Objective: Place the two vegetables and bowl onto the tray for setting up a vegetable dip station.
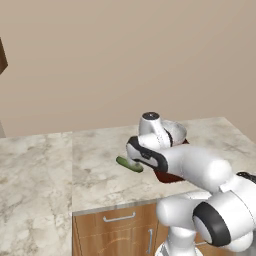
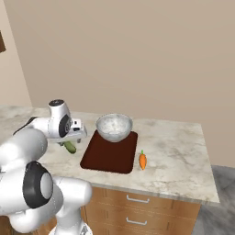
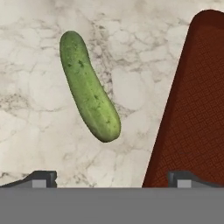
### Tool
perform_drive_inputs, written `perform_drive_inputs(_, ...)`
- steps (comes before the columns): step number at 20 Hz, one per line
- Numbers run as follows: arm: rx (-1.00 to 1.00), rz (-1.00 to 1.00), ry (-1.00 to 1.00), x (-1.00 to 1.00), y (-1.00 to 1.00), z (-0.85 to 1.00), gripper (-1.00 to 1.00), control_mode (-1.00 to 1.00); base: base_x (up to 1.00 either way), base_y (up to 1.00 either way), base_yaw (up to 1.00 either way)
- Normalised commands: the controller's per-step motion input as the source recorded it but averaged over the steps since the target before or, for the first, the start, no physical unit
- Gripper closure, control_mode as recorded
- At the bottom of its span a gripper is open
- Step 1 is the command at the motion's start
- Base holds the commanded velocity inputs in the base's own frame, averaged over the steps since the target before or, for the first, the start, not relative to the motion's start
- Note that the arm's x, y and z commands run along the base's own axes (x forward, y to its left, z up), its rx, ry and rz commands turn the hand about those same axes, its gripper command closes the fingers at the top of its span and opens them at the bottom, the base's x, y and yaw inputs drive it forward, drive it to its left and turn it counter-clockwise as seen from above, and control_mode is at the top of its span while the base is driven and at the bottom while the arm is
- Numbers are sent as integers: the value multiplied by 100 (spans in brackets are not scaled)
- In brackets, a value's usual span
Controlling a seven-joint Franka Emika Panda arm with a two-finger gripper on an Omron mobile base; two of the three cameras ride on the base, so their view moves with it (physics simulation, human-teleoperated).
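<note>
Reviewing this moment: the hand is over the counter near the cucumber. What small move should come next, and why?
Probably shift the hand over the cucumber and lower it. In the hand view its fingertips stand wide apart with nothing between them, the cucumber lies on the counter beside the tray, ahead and off-centre. The bowl already sits on the tray; the carrot waits.

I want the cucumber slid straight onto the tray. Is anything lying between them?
No. In the hand view only bare marble counter separates the cucumber from the tray.
</note>
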Motion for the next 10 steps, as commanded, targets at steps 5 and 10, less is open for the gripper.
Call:
perform_drive_inputs(5,3,0,11,23,9,-26,-100,-100,0,0,0)
perform_drive_inputs(10,3,0,5,23,19,-24,-100,-100,0,0,0)
